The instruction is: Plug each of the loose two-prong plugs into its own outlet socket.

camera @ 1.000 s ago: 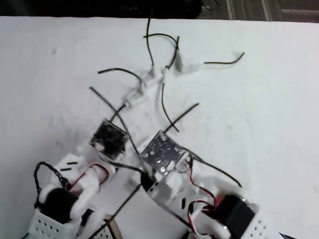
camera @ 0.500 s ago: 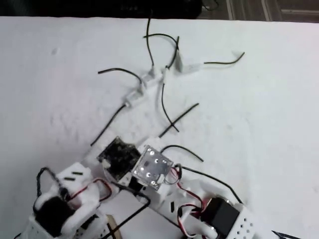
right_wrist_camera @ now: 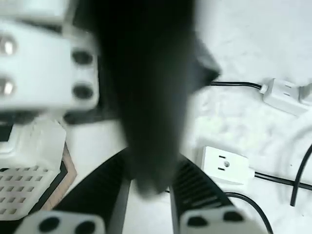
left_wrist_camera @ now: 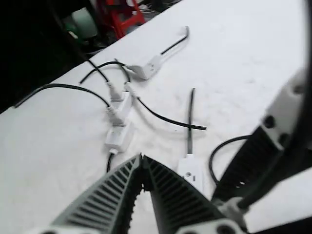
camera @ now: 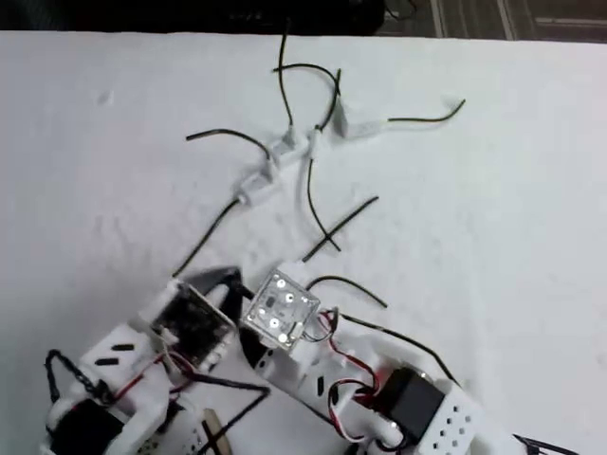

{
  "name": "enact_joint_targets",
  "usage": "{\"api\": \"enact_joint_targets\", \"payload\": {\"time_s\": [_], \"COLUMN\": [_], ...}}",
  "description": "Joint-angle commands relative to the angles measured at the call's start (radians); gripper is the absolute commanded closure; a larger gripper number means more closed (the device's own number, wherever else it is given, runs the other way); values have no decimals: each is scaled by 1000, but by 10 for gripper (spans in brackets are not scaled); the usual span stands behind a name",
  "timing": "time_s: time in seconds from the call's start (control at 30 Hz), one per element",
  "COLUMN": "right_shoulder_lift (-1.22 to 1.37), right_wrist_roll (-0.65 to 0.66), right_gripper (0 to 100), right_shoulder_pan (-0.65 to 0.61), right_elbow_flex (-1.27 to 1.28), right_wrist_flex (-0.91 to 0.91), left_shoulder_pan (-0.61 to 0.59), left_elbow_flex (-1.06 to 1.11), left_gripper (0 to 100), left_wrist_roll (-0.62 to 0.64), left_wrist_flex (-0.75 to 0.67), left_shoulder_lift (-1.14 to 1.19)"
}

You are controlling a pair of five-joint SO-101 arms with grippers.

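Several white plugs and sockets on short black cords lie mid-table: one joined pair (camera: 256, 184) (left_wrist_camera: 118, 136), a second piece (camera: 287, 145) (left_wrist_camera: 120, 103) behind it, and a third (camera: 353, 123) (left_wrist_camera: 146, 70) farther back. A loose white socket (left_wrist_camera: 190, 168) (right_wrist_camera: 226, 165) lies just ahead of both grippers. My left gripper (left_wrist_camera: 143, 163) (camera: 213, 282) is shut and holds nothing, hovering short of that socket. My right gripper (right_wrist_camera: 150, 161) has its fingers apart, and a dark blurred part of the left arm crosses the gap. The right arm's lit wrist module (camera: 278, 308) sits beside the left gripper.
Loose black cord ends (camera: 341, 220) trail across the white table (camera: 493, 218) near the sockets. A cord (camera: 204, 237) runs from the joined pair toward the left arm. Both arm bases crowd the near edge. A dark room edge lies beyond the far side.
Both arms have drawn back toward the near edge, ending close together. The black cord that stood raised at the left a second ago now lies flat on the table.
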Motion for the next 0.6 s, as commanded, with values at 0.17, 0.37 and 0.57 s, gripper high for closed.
{"api": "enact_joint_targets", "payload": {"time_s": [0.17,0.37,0.57], "right_shoulder_lift": [-4,1,2], "right_wrist_roll": [17,18,14], "right_gripper": [981,981,981], "right_shoulder_pan": [163,367,539], "right_elbow_flex": [-14,-14,-14], "right_wrist_flex": [-18,-18,-18], "left_shoulder_pan": [-236,-242,-243], "left_elbow_flex": [-49,-48,21], "left_gripper": [977,977,978], "left_wrist_roll": [6,-3,-55], "left_wrist_flex": [-43,-15,-20], "left_shoulder_lift": [2,4,5]}}
